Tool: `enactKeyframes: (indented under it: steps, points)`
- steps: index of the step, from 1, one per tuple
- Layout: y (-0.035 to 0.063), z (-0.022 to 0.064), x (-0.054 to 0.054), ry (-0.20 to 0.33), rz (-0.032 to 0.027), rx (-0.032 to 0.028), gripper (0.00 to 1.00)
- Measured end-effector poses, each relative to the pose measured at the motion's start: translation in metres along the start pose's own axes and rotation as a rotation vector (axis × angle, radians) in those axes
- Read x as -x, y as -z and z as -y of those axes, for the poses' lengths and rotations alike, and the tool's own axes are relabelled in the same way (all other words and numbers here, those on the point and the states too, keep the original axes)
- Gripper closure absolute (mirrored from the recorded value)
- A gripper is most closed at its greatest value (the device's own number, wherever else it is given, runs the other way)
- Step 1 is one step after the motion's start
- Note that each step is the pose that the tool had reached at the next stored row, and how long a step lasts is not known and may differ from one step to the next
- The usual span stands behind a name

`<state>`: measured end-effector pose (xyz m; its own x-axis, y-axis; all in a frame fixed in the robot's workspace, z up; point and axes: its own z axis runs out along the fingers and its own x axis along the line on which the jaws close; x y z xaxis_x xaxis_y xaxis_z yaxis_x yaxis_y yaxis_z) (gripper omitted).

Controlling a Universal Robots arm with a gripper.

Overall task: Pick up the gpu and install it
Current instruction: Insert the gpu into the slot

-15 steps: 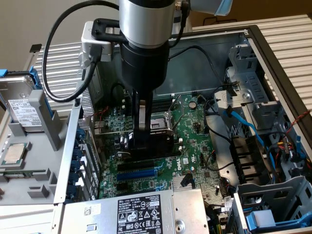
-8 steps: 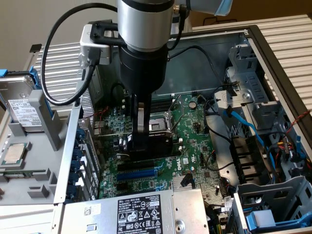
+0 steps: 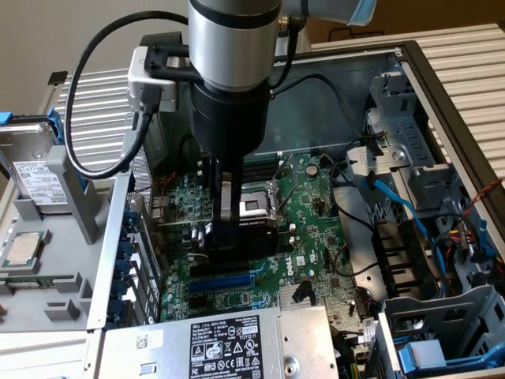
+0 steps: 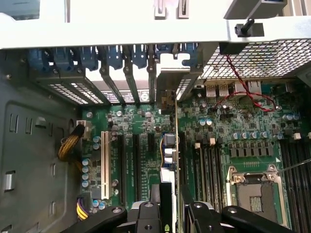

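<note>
My gripper (image 3: pixel 234 237) reaches straight down into the open computer case and is shut on the gpu (image 3: pixel 237 235), a small black card held on edge just above the green motherboard (image 3: pixel 316 205). In the wrist view the gpu (image 4: pixel 175 145) appears edge-on as a thin green board between my black fingers (image 4: pixel 146 216). Its silver end bracket (image 4: pixel 171 77) reaches to the row of rear slot openings. The card stands upright over the expansion slots on the motherboard (image 4: pixel 141 141), beside the memory slots. I cannot tell whether its lower edge is in a slot.
The empty CPU socket (image 3: pixel 256 207) sits just beyond the card. A blue slot (image 3: pixel 217 282) and the grey power supply (image 3: pixel 229 339) lie nearer. Drive cages and cables (image 3: pixel 410 205) crowd the exterior view's right. A hard drive (image 3: pixel 35 178) rests outside the case.
</note>
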<state>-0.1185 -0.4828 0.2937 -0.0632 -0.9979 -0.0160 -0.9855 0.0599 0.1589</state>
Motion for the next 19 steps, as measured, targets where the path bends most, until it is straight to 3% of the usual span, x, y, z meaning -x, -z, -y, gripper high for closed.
enactKeyframes:
  steps: [19]
  points:
    - [-0.0119,-0.0047,-0.003,0.0,0.0,-0.0001,0.74]
